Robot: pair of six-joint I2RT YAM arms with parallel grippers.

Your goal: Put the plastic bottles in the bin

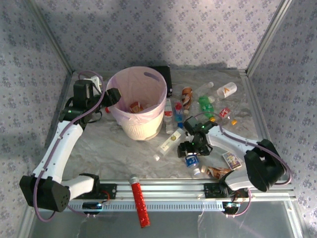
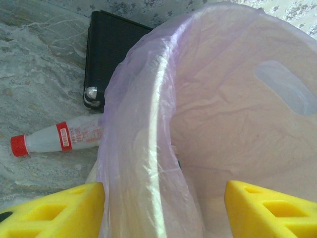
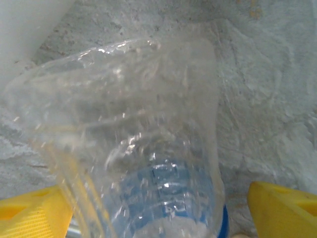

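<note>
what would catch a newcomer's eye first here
The big pale-pink bin stands left of centre, the left jaws open astride its rim. Plastic bottles lie scattered to its right, the right jaws straddling a clear blue-labelled bottle. A red glittery tube lies across the near rail.

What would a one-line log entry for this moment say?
left gripper: open, astride bin rim | right gripper: open around blue-labelled clear bottle lying on table | other bottles not yet binned
</note>
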